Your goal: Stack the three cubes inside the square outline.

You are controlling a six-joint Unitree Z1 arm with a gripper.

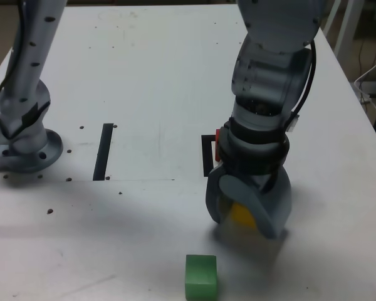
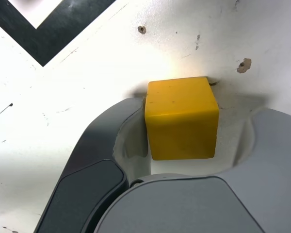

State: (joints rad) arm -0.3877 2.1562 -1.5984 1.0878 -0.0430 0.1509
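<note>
The yellow cube (image 2: 181, 117) rests on the white table between the jaws of my gripper (image 2: 199, 114), which is lowered over it near the table's front (image 1: 244, 216). The gripper is open: one finger (image 2: 111, 141) lies against the cube's side and the other finger (image 2: 269, 141) stands a little apart. The green cube (image 1: 201, 276) sits alone at the front edge, just ahead of the gripper. A sliver of the red cube (image 1: 219, 139) shows behind my wrist, at the square outline (image 1: 207, 155), which is mostly hidden. A corner of the outline (image 2: 56, 29) shows in the wrist view.
My grey arm's base (image 1: 26, 147) is bolted at the exterior view's left. A straight black tape strip (image 1: 103, 150) lies between it and the outline. Small screw holes dot the table (image 1: 144, 75). Cables hang past the table's right edge (image 1: 373, 81).
</note>
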